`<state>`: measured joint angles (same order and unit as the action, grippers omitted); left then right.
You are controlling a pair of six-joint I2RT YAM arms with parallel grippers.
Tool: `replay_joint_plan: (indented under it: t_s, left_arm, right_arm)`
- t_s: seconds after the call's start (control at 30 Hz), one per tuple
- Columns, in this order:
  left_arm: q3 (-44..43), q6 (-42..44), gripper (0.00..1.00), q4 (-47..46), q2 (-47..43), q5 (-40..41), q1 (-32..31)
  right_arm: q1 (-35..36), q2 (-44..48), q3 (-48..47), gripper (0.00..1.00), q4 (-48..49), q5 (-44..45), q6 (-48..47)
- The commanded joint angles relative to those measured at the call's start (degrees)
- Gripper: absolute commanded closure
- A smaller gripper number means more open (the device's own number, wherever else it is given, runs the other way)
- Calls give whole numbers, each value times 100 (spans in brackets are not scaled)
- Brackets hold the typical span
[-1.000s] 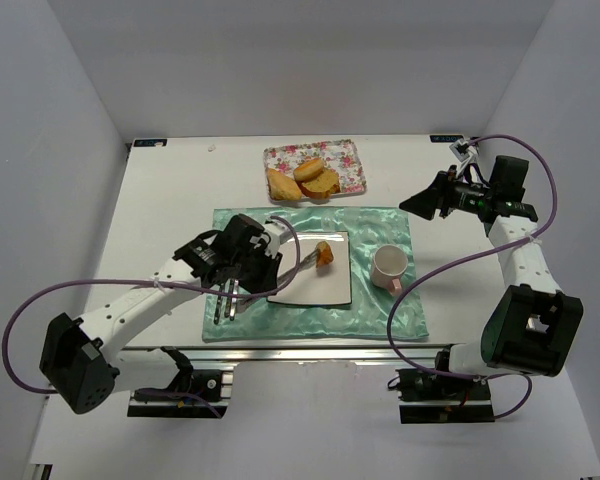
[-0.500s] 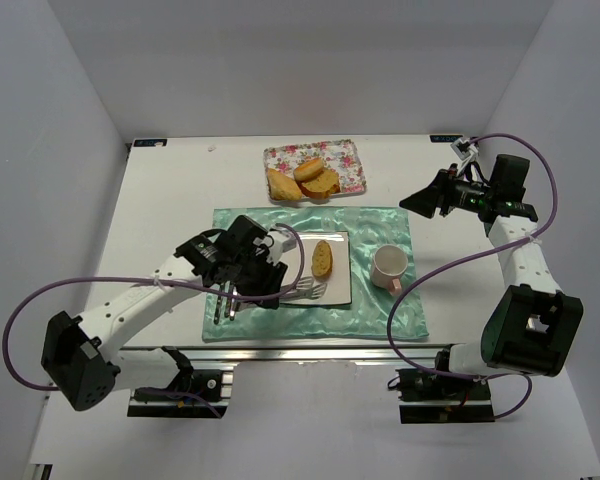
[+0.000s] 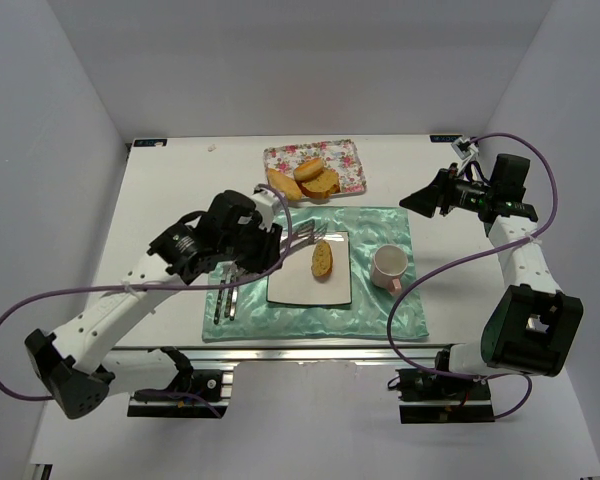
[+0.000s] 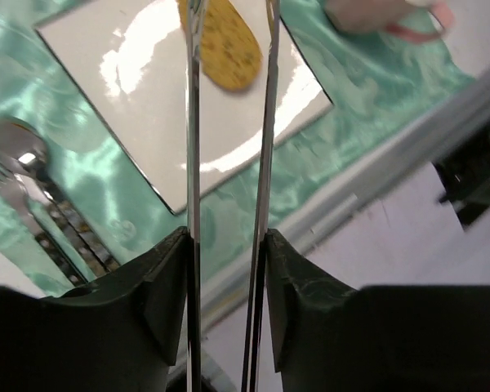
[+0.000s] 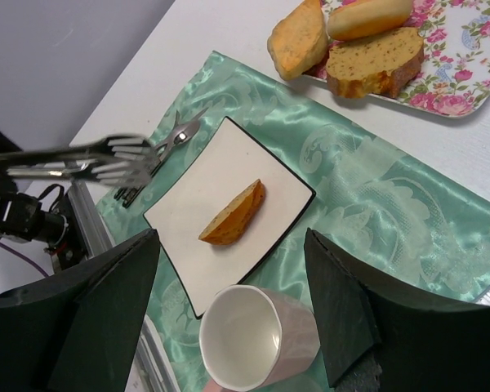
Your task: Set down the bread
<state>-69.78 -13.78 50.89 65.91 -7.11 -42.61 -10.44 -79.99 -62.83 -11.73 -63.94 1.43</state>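
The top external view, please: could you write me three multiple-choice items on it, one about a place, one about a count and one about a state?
1. Where does the slice of bread lie?
A. in a bowl
B. on the white square plate
C. in a basket

2. How many pieces of bread are on the floral tray?
A. one
B. three
C. five

3. How is the mug?
A. upright and empty
B. upside down
C. full of coffee

Answers:
1 B: the slice lies flat on the plate's right half.
2 B: three pieces lie close together on the tray.
3 A: its mouth faces up and its white inside is bare.
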Motion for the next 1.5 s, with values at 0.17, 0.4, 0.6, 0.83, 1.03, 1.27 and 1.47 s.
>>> replay_joint_plan:
  t_s: [0.17, 0.4, 0.6, 0.83, 1.03, 1.27, 1.47]
  left_arm:
    - [-948, 612, 49, -1239, 1520, 1387, 587]
    - [-2118, 2141, 47, -1520, 3023, 2144, 807]
    - [-2672, 2573, 47, -1828, 3823, 1890, 921]
    - [-3094, 2661, 44, -1916, 4465, 1749, 948]
    - [-3270, 2661, 42, -1978, 4817, 1564, 1009]
    - [-3296, 2530, 58, -2092, 5054, 1704, 1053]
    - [-3533, 2468, 87, -2127, 5020, 1889, 1053]
  right_arm:
    - [-20, 27, 60, 23, 241, -189, 77]
    - [-20, -43, 51, 23, 294, -303, 129]
    - [-20, -79, 34, 23, 346, -312, 156]
    - [-11, -131, 43, 23, 373, -356, 173]
    - [-20, -158, 16, 23, 390, -365, 173]
    - [-11, -167, -10, 23, 452, -382, 244]
    - [-20, -114, 25, 23, 426, -373, 235]
